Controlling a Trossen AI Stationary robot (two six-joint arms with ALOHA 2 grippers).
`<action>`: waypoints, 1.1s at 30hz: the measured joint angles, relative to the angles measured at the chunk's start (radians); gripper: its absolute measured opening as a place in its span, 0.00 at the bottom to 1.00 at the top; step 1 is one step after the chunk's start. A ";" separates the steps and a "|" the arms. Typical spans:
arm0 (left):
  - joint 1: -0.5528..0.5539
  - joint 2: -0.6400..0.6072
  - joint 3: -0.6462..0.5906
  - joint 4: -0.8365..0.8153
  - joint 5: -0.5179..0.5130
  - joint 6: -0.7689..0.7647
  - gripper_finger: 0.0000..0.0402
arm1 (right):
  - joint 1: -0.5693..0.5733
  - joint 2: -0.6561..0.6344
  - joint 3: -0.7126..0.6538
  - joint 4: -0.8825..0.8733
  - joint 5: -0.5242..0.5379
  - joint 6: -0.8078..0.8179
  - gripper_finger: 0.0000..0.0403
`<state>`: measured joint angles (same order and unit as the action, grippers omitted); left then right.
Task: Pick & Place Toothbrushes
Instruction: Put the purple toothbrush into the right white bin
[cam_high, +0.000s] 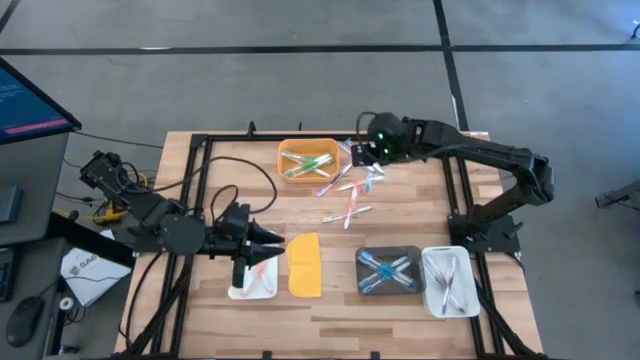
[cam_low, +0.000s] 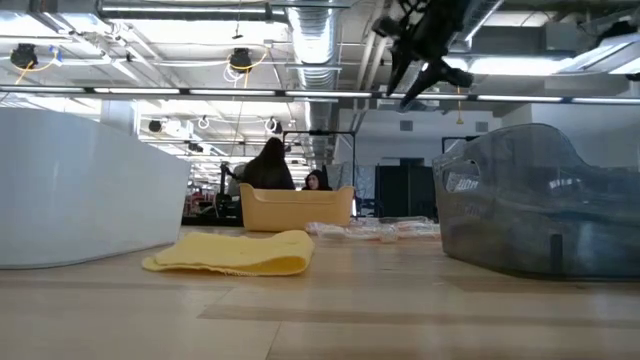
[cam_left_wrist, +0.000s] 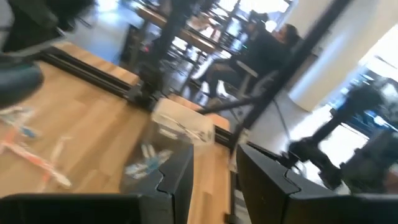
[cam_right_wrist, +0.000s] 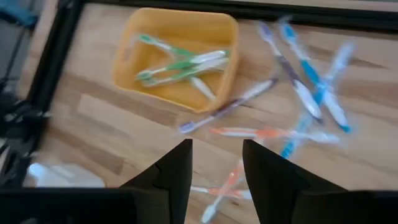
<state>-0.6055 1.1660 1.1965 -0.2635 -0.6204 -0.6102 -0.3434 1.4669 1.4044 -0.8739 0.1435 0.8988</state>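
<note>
Right tool (cam_right_wrist: 214, 163) empty, above loose toothbrushes (cam_right_wrist: 298, 93) — thin, multicoloured.

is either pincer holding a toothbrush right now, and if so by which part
Neither. The right pincer hangs open above the loose toothbrushes, nothing between its fingers. The left pincer is open and empty above the white tray.

Four cameras: one overhead, one at table level, one on each wrist.

From above you see the whole table (cam_high: 330, 310) straight down. The low camera looks level across it, close to the yellow cloth (cam_low: 235, 255). The right wrist camera looks down on the orange bin (cam_right_wrist: 177, 59), also seen from above and low.
</note>
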 joint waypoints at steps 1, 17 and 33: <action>0.005 0.000 0.000 0.000 -0.022 0.000 0.29 | -0.021 0.010 0.000 0.006 -0.027 -0.017 0.33; 0.285 0.000 0.000 0.055 -0.113 -0.003 0.29 | -0.357 0.253 0.000 0.023 -0.273 -0.375 0.27; 0.357 0.082 0.002 0.074 -0.069 -0.079 0.29 | -0.332 0.478 0.006 0.109 -0.344 -0.637 0.27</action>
<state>-0.2484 1.2478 1.1980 -0.1900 -0.6898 -0.6892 -0.6755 1.9447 1.4104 -0.7648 -0.2005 0.2620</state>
